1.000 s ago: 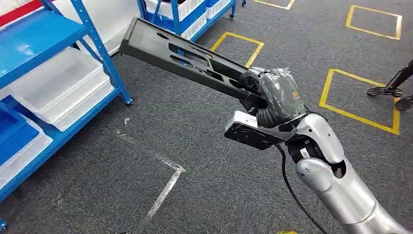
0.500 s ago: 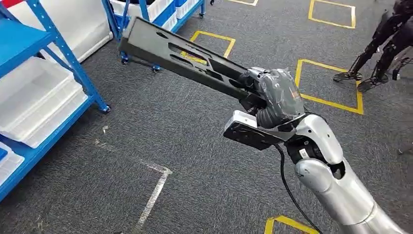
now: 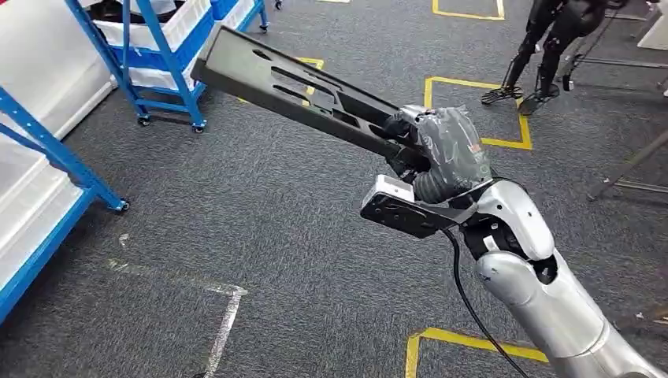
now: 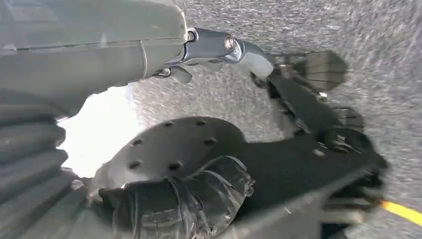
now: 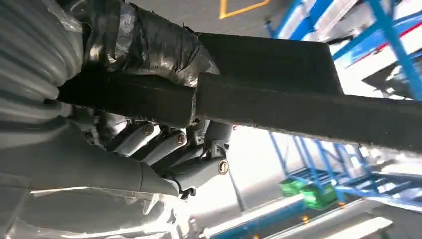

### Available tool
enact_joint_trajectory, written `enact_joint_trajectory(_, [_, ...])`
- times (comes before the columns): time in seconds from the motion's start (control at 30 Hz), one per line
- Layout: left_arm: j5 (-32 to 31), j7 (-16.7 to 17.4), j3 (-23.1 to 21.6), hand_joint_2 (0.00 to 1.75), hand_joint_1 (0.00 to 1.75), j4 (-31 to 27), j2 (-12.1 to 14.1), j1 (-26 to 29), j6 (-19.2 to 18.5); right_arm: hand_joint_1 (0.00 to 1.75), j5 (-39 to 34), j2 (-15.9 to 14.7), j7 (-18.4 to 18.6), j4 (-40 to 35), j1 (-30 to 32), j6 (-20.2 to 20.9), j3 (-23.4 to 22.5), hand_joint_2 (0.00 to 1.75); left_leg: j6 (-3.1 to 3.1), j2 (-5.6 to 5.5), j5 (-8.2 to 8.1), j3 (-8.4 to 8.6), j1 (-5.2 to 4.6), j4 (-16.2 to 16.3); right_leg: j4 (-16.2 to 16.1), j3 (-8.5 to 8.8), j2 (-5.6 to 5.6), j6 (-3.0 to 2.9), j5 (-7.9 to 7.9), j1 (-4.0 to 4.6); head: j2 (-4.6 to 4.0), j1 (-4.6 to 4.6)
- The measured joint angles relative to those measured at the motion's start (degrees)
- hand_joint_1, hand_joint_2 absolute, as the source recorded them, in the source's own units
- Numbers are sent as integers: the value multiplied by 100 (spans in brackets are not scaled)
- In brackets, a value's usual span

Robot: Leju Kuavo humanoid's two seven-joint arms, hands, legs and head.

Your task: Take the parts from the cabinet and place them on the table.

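A long, flat, dark grey part (image 3: 291, 87) with slotted cut-outs is held aloft over grey carpet (image 3: 260, 220) by the right hand (image 3: 441, 150), whose film-wrapped fingers (image 5: 149, 42) are clamped on one end of it. Its matte, rough edge is seen in the right wrist view. The left hand (image 4: 199, 189) hangs above the carpet; whether its fingers are apart cannot be told. Blue steel racks (image 3: 157, 55) hold white plastic bins (image 3: 150, 31).

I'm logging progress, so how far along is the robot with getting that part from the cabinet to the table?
Done: the long black part is out of the cabinet. In hand: the right hand grips it by one end and holds it above the grey floor, with the blue racks off to the side. Left: setting it on the table.
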Motion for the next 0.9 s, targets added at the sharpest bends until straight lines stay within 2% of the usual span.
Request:
enact_joint_trajectory(0.03, [-2, 2, 0, 175, 0, 0, 0, 13, -11, 175, 2, 2, 0, 0, 0, 0, 0, 175, 32, -30, 282, 182, -8, -433, 11, 0, 87, 0, 0, 4, 0, 0])
enact_joint_trajectory(0.07, [-2, 2, 0, 175, 0, 0, 0, 14, -15, 175, 2, 2, 0, 0, -1, 0, 0, 175, 58, -125, 499, 352, -11, -830, 19, -4, 143, 2, -1, 1, 0, 2])
enact_joint_trajectory(0.1, [-2, 2, 0, 175, 0, 0, 15, 10, -15, 175, 2, 4, 0, 0, -3, 0, 0, 175, 95, -405, 578, 492, -10, -1210, 39, -29, 203, 11, -7, -16, 0, 2])
enact_joint_trajectory(0.13, [-2, 2, 0, 175, 0, 0, 22, 4, -15, 175, 2, 4, 2, 2, -25, 0, 0, 175, 85, -485, 555, 564, 7, -1350, 90, -78, 258, 33, -10, 11, 0, 15])
enact_joint_trajectory(0.17, [-2, 2, 0, 175, 0, 2, 26, -7, -22, 175, 2, 9, 2, 7, -27, -2, 0, 175, 75, -444, 547, 571, -1, -1339, 77, -107, 292, 68, 12, -26, 0, -9])
enact_joint_trajectory(0.2, [-2, 2, 0, 175, 0, 0, 26, -23, -26, 175, 2, 9, 7, 9, -24, -2, 0, 175, 83, -403, 552, 578, -37, -1372, 67, -118, 333, 98, 22, -58, 0, 7])
enact_joint_trajectory(0.23, [0, 2, 0, 175, 0, 0, 26, -35, -31, 175, 4, 9, 4, 9, -21, -2, 0, 175, 100, -365, 565, 589, -53, -1379, 40, -125, 394, 136, 46, -72, 0, 0])
enact_joint_trajectory(0.27, [0, 2, -2, 175, 0, 0, 22, -37, -35, 175, 4, 4, 4, 9, -19, -4, 0, 175, 150, -291, 607, 616, -16, -1453, 38, -130, 424, 163, 50, -42, 0, 4])
enact_joint_trajectory(0.3, [0, 2, -2, 175, 0, 0, 22, -36, -37, 175, 7, -2, 4, 7, -15, -7, 0, 175, 183, -218, 630, 652, -1, -1507, 123, -178, 201, 175, -35, -48, 0, 18])
enact_joint_trajectory(0.33, [0, 2, 0, 175, 0, 0, 22, -35, -42, 175, 7, -4, 7, 7, -33, -4, 0, 175, 203, -167, 633, 673, -9, -1529, 374, -286, -27, 211, -204, -35, 0, 48])
enact_joint_trajectory(0.37, [-2, 0, -2, 175, 0, 0, 22, -33, -42, 175, 7, -2, 4, 7, -35, -7, 0, 175, 210, -112, 632, 680, -15, -1532, 773, -472, -154, 241, -399, -52, 0, 50])
enact_joint_trajectory(0.4, [-2, 0, -2, 175, 0, 2, 26, -27, -42, 175, 9, 4, 4, 7, -29, -7, 0, 175, 223, -51, 618, 681, -21, -1530, 1232, -693, -229, 271, -572, -73, 0, 39])
enact_joint_trajectory(0.43, [0, 0, -2, 175, 0, 2, 33, -21, -42, 175, 6, 4, 4, 9, -12, -2, 0, 175, 224, 18, 606, 683, -21, -1528, 1583, -879, -267, 296, -671, -100, 0, 55])
enact_joint_trajectory(0.47, [0, 0, -2, 175, 0, 2, 37, -13, -42, 175, 9, 2, 6, 9, 0, -2, 0, 175, 219, 79, 596, 688, -20, -1527, 1688, -953, -285, 322, -636, -132, 0, 48])
enact_joint_trajectory(0.5, [0, 0, 0, 175, 0, 2, 37, -6, -42, 175, 9, 2, 7, 9, 5, -2, 0, 175, 209, 147, 579, 702, -18, -1527, 1500, -864, -300, 342, -466, -167, 0, 50])
enact_joint_trajectory(0.53, [0, 0, -2, 175, 0, 2, 37, -3, -44, 175, 9, 2, 7, 9, 4, -2, 0, 175, 189, 207, 556, 719, -11, -1522, 1108, -667, -339, 360, -236, -191, 0, 50])
enact_joint_trajectory(0.57, [2, 0, 0, 175, 0, 0, 37, -3, -46, 175, 9, 2, 7, 9, 4, -2, 0, 175, 158, 261, 528, 748, -6, -1512, 566, -377, -416, 373, 11, -204, 0, 48])
enact_joint_trajectory(0.6, [4, -2, 0, 175, 0, 2, 39, -5, -46, 175, 9, 2, 4, 9, 3, -4, 0, 175, 112, 310, 490, 786, -10, -1508, 107, -164, -626, 384, 60, -192, 0, 52])
enact_joint_trajectory(0.63, [7, -7, -2, 175, 0, 2, 44, -4, -48, 175, 9, 7, 4, 9, -14, -2, 0, 175, 59, 348, 458, 780, -51, -1483, 3, -58, -735, 347, -12, -65, 0, 57])
enact_joint_trajectory(0.67, [7, -9, -2, 175, 0, 2, 46, -3, -50, 175, 9, 9, 4, 9, -25, -5, 0, 175, 34, 400, 453, 800, -45, -1508, 30, -74, -670, 283, -10, -98, 0, 17])
enact_joint_trajectory(0.73, [7, -9, -2, 175, 0, 0, 42, -14, -63, 175, 11, 0, 7, 9, -26, -2, 0, 175, -30, 515, 431, 867, -34, -1542, 27, -77, -540, 222, -32, -35, 0, 24])
enact_joint_trajectory(0.77, [7, -7, -2, 175, 0, 0, 37, -22, -74, 175, 13, -9, 7, 9, -30, -2, 0, 175, -73, 577, 401, 899, -23, -1540, -7, -48, -477, 168, -25, -60, 0, 24])
enact_joint_trajectory(0.8, [5, -9, -2, 175, 0, 0, 33, -35, -87, 175, 15, -4, 9, 5, -30, -4, 0, 175, -103, 447, 330, 884, 23, -1459, -54, 24, -409, 117, -29, -85, 0, 24])
enact_joint_trajectory(0.83, [7, -13, -2, 175, 0, 0, 33, -34, -98, 175, 15, -2, 9, 7, -66, -2, 0, 175, -91, 240, 211, 769, 22, -1187, -58, 53, -361, 67, -50, -83, 0, -2])
enact_joint_trajectory(0.87, [7, -13, -2, 175, 0, 0, 33, -34, -109, 175, 15, 2, 7, 7, -78, -4, 0, 175, -74, 150, 68, 570, 15, -829, -55, 69, -332, 27, -62, -79, 0, -24])
enact_joint_trajectory(0.9, [7, -13, -2, 175, 0, 0, 33, -28, -116, 175, 15, 7, 7, 9, -75, -4, 0, 175, -67, 75, -106, 252, 10, -284, -50, 95, -253, 2, -79, -68, 0, -35])
